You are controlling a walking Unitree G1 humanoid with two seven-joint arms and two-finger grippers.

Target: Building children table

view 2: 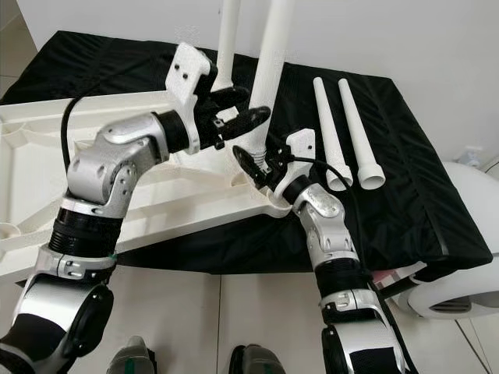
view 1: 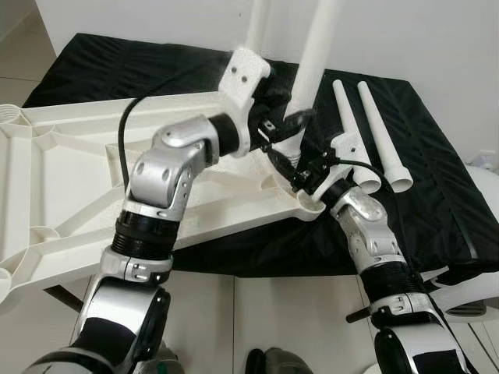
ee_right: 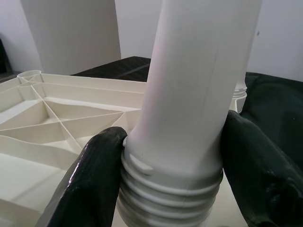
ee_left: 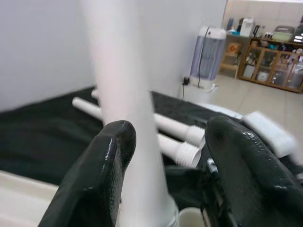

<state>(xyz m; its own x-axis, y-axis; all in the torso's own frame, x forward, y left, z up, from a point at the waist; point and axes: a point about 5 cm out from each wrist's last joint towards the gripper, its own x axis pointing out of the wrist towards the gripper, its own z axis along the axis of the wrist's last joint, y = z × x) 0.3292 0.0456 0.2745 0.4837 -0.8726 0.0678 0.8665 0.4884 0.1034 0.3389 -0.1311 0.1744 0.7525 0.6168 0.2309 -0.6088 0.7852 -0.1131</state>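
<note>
Leg point(view 1: 312, 70) is standing upright at the near corner of the upturned tabletop point(view 1: 70, 171), its long axis vertical, threaded end down at the socket. That's what I'm steering around: both grippers come at it side-on, across the axis.

My right gripper point(ee_right: 161, 175) is low, jaws clamped on the leg just at the threaded collar; the wrist camera shows several thread rings exposed below the fingers point(ee_right: 92, 179), so I judge it isn't screwed home yet. My left gripper point(ee_left: 161, 156) sits higher up the same leg, jaws spread either side of the shaft. One finger point(ee_left: 106, 161) looks to be touching the shaft, the other stands clear, so no real grip there.

A second leg point(view 1: 257, 27) is already upright just behind, at the next corner. Two spare legs point(view 1: 374, 132) lie flat on the black cloth point(view 1: 437, 179) to my right, side by side, long axes running away from me.

The right arm is nearer the socket, so the twist belongs to it, I'd say, turning about that vertical axis while the left draws away from the shaft. If the leg tips, the threads could cross.
</note>
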